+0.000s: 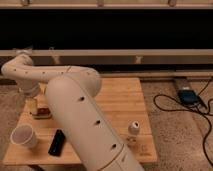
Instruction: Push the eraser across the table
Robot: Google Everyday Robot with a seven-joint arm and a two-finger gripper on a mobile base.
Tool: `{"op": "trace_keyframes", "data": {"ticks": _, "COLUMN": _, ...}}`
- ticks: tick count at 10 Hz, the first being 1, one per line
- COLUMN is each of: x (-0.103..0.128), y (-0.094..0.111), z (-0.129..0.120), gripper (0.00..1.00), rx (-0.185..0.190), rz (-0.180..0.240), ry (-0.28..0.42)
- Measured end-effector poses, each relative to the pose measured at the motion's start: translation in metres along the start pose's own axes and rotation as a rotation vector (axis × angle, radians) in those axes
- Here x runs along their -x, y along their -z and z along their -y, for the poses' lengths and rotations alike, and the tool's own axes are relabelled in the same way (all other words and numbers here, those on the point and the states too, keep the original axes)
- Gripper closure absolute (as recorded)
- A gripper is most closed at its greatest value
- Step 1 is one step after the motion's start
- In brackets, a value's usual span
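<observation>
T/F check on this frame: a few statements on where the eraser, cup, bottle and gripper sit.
1. The flat black rectangular eraser lies on the light wooden plank table, near its front edge. True.
2. The gripper is touching the eraser. False: it is at the table's left side beside the small brown-red block, apart from the eraser.
3. The white paper cup stands upright, left of the eraser in the picture. True.
4. The small white bottle lies inside the cup. False: it stands on the table's right part, far from the cup.
</observation>
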Motion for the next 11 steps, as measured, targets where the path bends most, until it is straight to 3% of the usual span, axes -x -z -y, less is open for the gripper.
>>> {"op": "trace_keyframes", "data": {"ticks": 1, "x": 0.001, "y": 0.0, "z": 0.002, "gripper": 0.2, "rx": -0.001, "rz": 0.002, "ry": -0.002}}
{"op": "trace_keyframes", "data": {"ticks": 3, "x": -0.01, "y": -0.003, "z": 0.009, "gripper": 0.2, "rx": 0.006, "rz": -0.043, "ry": -0.029}}
{"op": "trace_keyframes", "data": {"ticks": 4, "x": -0.023, "y": -0.003, "z": 0.015, "gripper": 0.2, "rx": 0.008, "rz": -0.069, "ry": -0.057}}
{"op": "trace_keyframes", "data": {"ticks": 6, "x": -0.069, "y": 0.003, "z": 0.014, "gripper": 0.2, "rx": -0.001, "rz": -0.125, "ry": -0.143}}
{"op": "trace_keyframes", "data": {"ticks": 9, "x": -0.1, "y": 0.017, "z": -0.019, "gripper": 0.2, "rx": -0.036, "rz": -0.148, "ry": -0.222}}
{"op": "trace_keyframes", "data": {"ticks": 11, "x": -0.091, "y": 0.017, "z": -0.053, "gripper": 0.2, "rx": -0.05, "rz": -0.142, "ry": -0.252}}
